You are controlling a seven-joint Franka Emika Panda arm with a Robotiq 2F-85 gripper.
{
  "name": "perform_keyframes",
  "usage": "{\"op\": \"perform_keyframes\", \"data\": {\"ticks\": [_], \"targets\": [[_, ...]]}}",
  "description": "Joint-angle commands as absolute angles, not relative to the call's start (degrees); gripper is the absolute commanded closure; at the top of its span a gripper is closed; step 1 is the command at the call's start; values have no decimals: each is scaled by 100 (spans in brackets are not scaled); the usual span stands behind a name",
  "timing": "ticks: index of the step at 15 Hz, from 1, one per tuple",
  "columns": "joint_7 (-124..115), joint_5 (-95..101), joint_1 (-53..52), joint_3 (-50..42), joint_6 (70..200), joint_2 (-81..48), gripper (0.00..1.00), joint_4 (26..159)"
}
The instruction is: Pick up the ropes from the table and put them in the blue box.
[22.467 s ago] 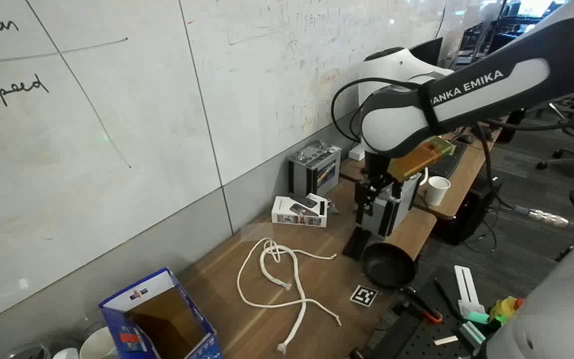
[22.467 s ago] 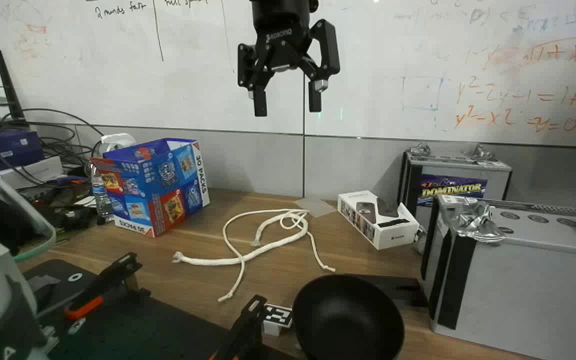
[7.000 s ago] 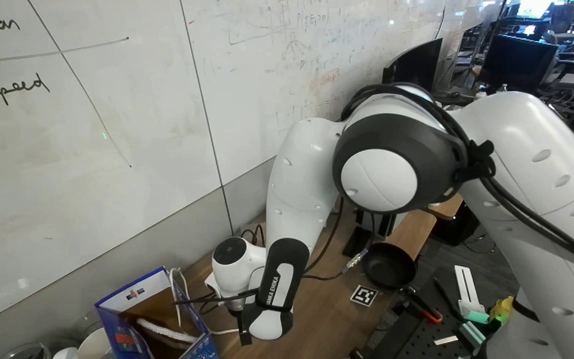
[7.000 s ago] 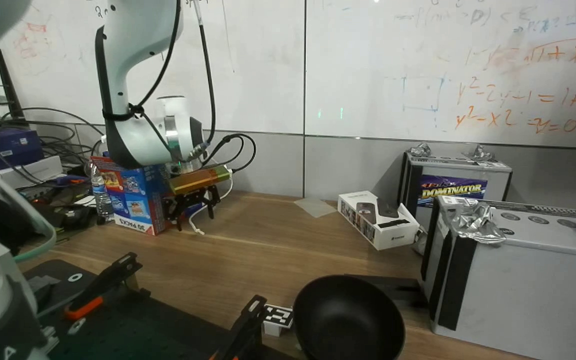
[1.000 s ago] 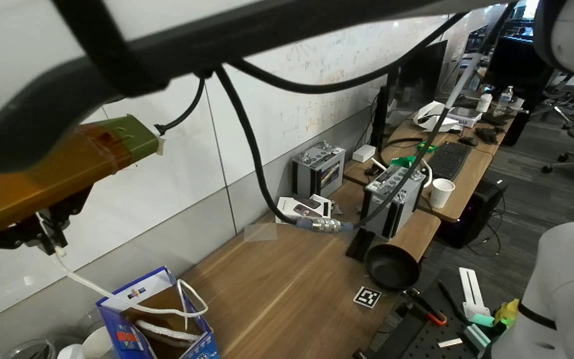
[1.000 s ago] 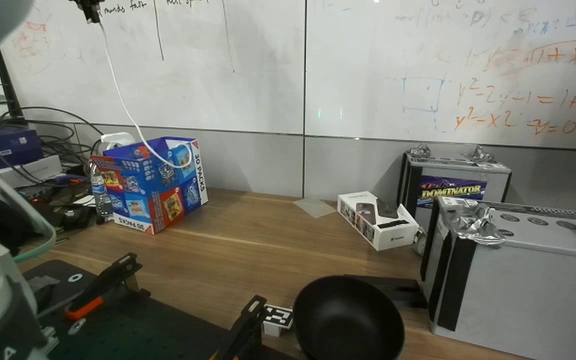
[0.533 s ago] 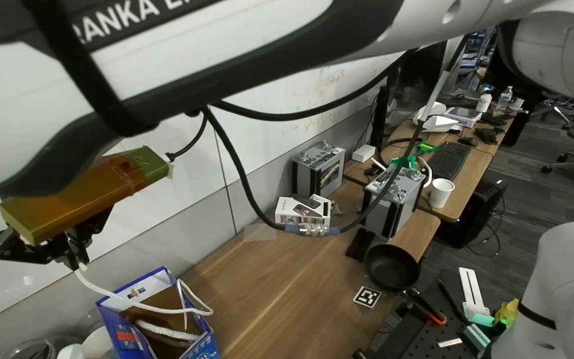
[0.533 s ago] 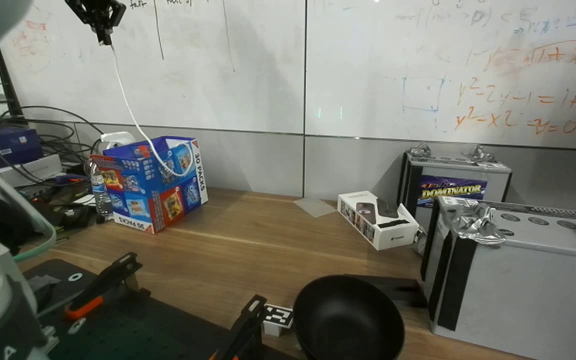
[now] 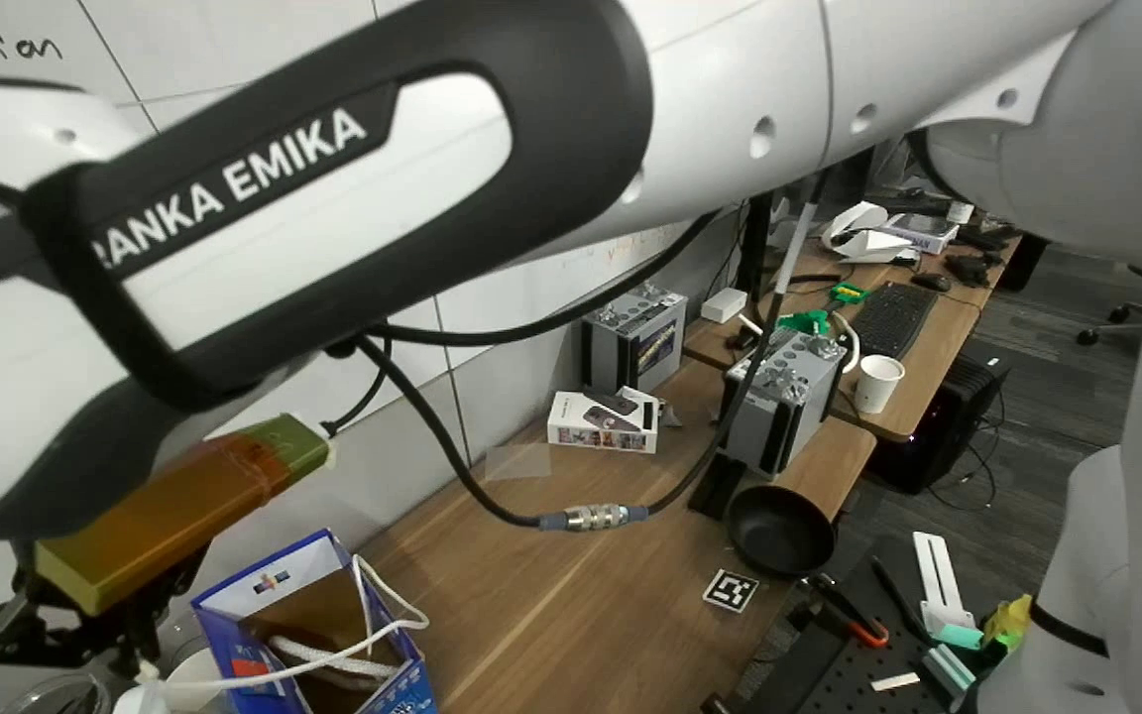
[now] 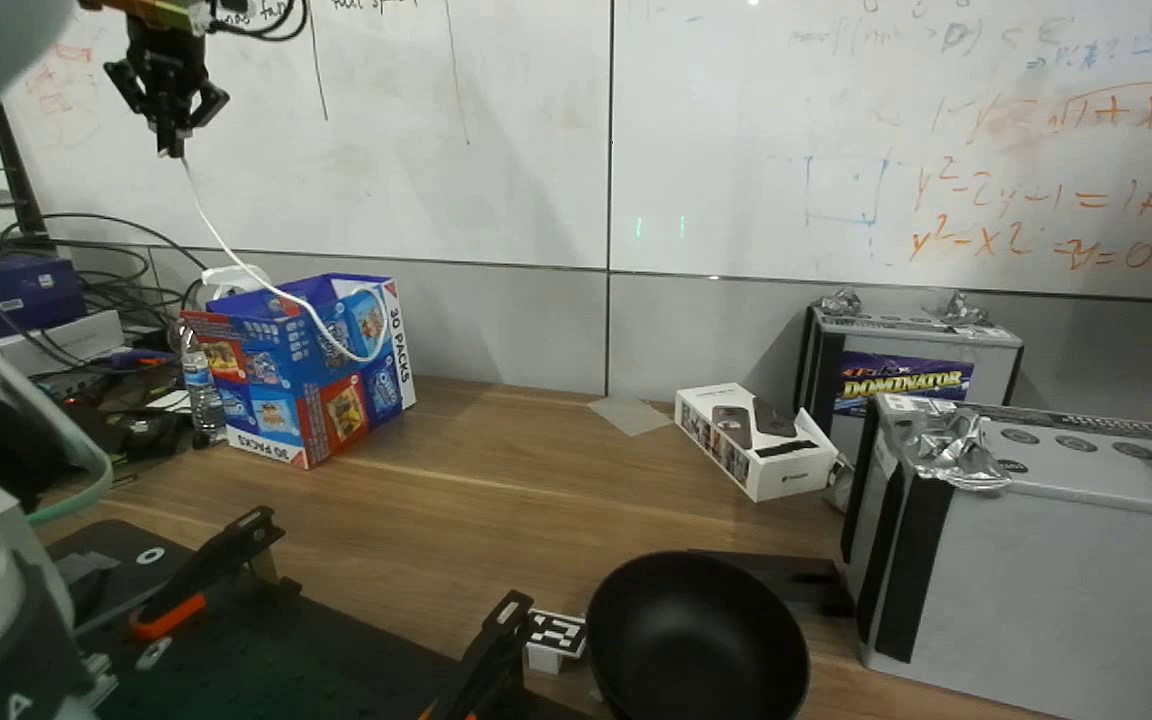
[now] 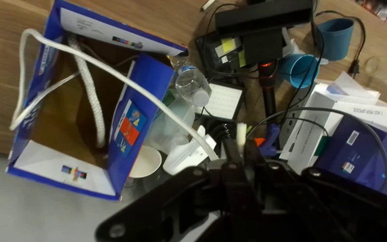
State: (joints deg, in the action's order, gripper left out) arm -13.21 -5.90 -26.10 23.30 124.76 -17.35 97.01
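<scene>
One thin rope (image 11: 124,79) is pinched in the pincer (image 10: 171,148); the jaws mask the contact point. The blue box (image 9: 414,686), cropped at six o'clock in an exterior view, contains the thick rope (image 11: 92,92), ends shadowed. Wrist view: the thin rope overhangs the box's nine-o'clock rim.

Blue box (image 10: 294,375), white carton (image 10: 756,445), on table (image 10: 496,470)
</scene>
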Motion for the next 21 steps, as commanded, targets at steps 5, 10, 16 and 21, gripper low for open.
{"op": "perform_keyframes", "data": {"ticks": [5, 10, 16, 21], "targets": [[463, -1606, -2181, 2405, 13259, -2287, 91, 10587], [776, -1550, -2132, 2347, 13416, -2659, 91, 10724], [607, -1263, -2231, 2202, 13465, -3058, 91, 10543], [540, -1070, -2270, 2116, 13453, -3300, 92, 10423]]}}
